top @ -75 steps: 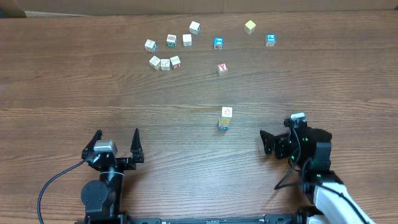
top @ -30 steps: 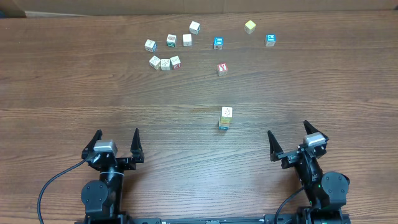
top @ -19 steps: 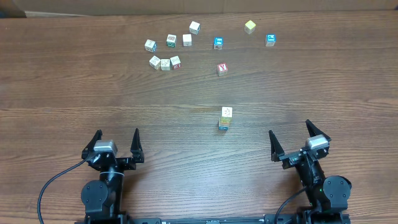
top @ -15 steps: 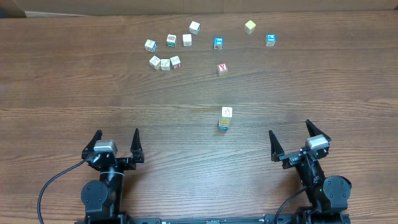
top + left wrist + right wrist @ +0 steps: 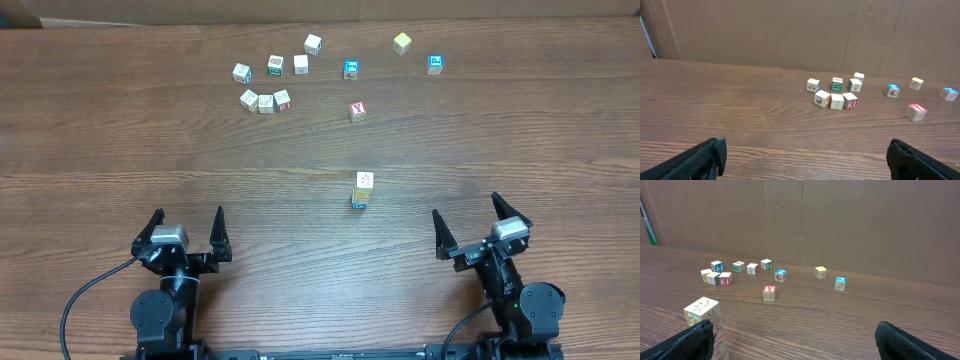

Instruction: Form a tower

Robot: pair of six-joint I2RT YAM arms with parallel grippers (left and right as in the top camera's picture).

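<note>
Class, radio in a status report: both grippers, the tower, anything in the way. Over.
Left gripper open, empty. Right gripper open, empty. Tower standing free, mid-table. Loose cubes all beyond it, none between it and either gripper.

Brown wood grain streaks right across the table (image 5: 120, 140), and the tower (image 5: 363, 190) shows a cream top with a dark line drawing, blue peeking low down. Back there, the Y cube (image 5: 358, 111) wears red on cream, the yellow cube (image 5: 402, 43) is pale lemon, the blue cube (image 5: 435, 64) bright, the green cube (image 5: 837, 86) cream-edged, and the cardboard wall (image 5: 790, 30) plain tan.
</note>
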